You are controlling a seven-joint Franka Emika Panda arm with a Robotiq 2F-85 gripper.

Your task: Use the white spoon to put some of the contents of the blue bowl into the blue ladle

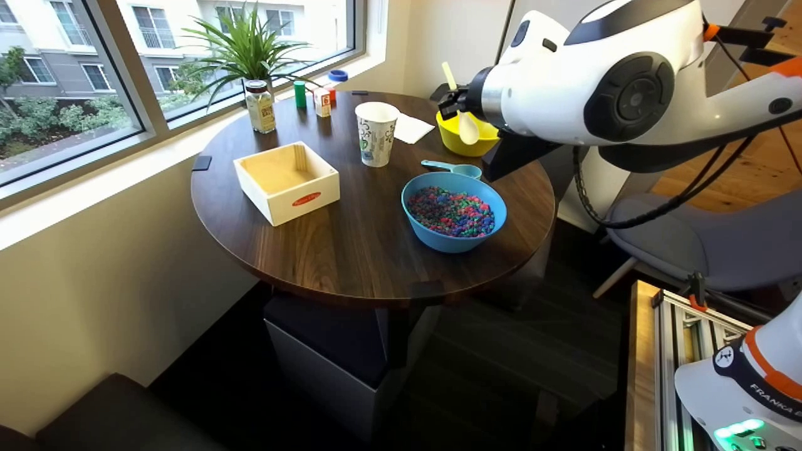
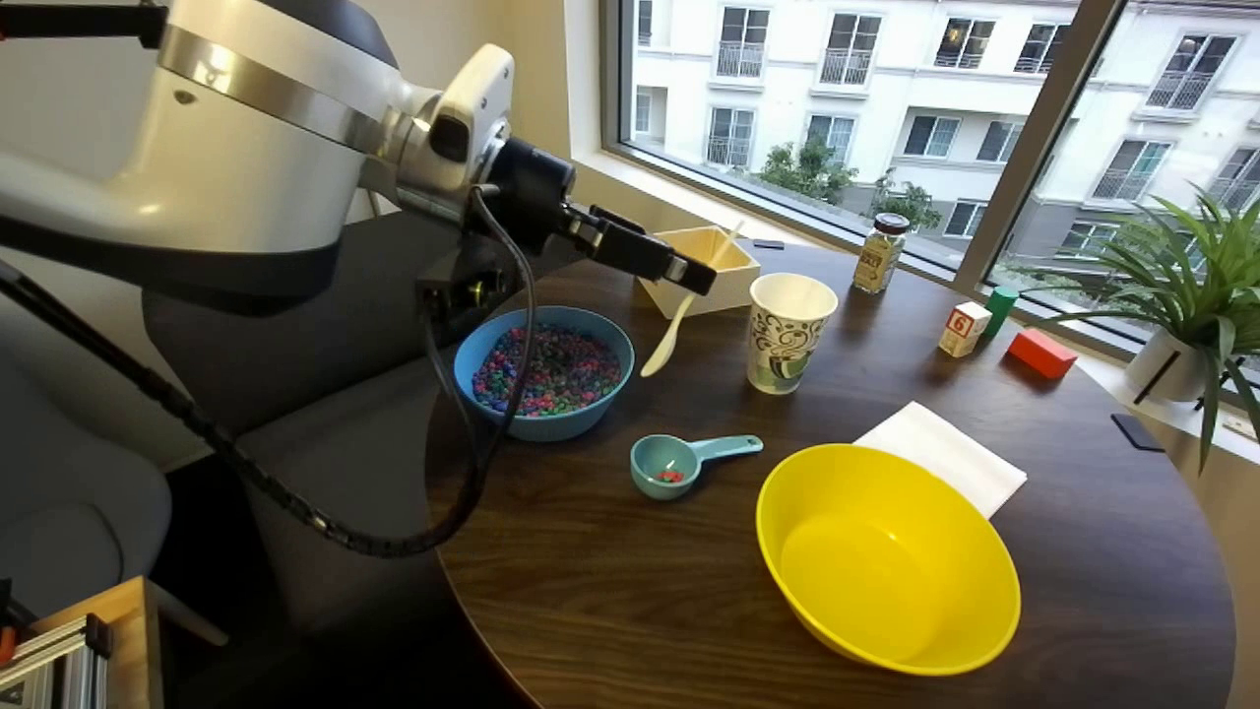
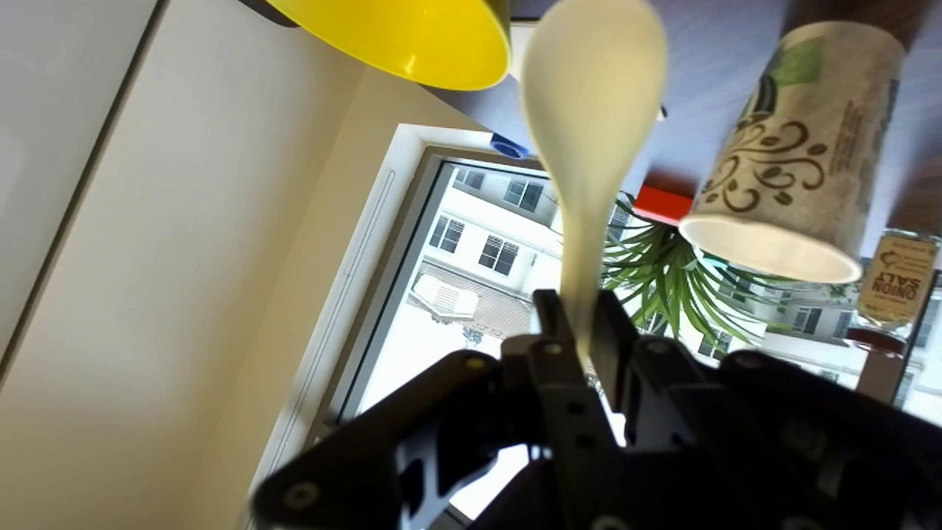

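My gripper (image 1: pixel 447 100) is shut on the handle of the white spoon (image 1: pixel 468 129), also seen in an exterior view (image 2: pixel 665 345) and the wrist view (image 3: pixel 596 88). The spoon hangs tilted, bowl end down, above the table. No pieces show on its visible face. The fingertips (image 3: pixel 585 313) pinch the handle. The blue bowl (image 1: pixel 448 243) holds the multicoloured contents (image 2: pixel 546 369). The blue ladle (image 2: pixel 655 484) lies on the table beside the bowl, with a few red pieces inside. It also shows in an exterior view (image 1: pixel 467 170).
A yellow bowl (image 2: pixel 886 561) stands near the ladle, by a white napkin (image 2: pixel 945 453). A paper cup (image 2: pixel 787 335) stands upright close to the spoon. A wooden box (image 1: pixel 285 210), a salt jar (image 1: pixel 260 108), small blocks (image 2: pixel 965 329) and a plant (image 1: pixel 247 50) are farther off.
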